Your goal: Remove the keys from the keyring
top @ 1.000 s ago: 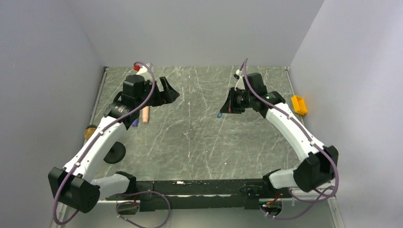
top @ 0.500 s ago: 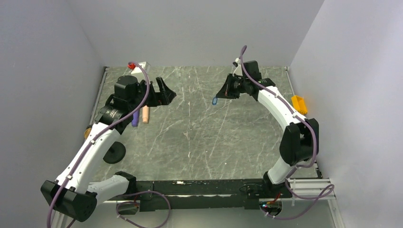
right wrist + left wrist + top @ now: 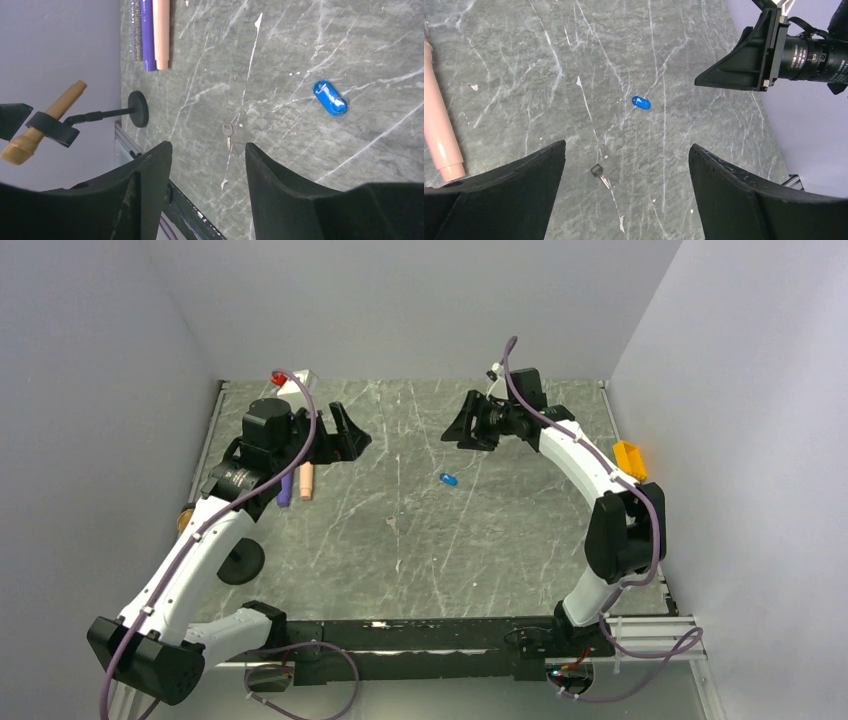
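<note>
A small blue oval piece [image 3: 448,479] with a glint of silvery metal lies on the marble table between the two arms, touching neither. The left wrist view shows this blue piece [image 3: 641,102] too, and so does the right wrist view [image 3: 330,98]. Apart from it, nearer the arms, lies a bare silver key [image 3: 600,175], which the right wrist view also catches [image 3: 228,134]. A thin ring shows on the blue piece, none on the key. My left gripper [image 3: 626,146] hangs open and empty above the key. My right gripper [image 3: 207,145] is open and empty, above and behind the blue piece.
Peach [image 3: 305,481] and purple [image 3: 285,490] cylinders lie side by side under the left arm. A black round stand [image 3: 241,562] holding a wooden-handled tool [image 3: 42,123] sits at the left edge. A yellow bin [image 3: 629,460] is against the right wall.
The right gripper swung toward the back with the blue piece in it, then opened. The piece now lies on the table. The left arm drew back slightly.
</note>
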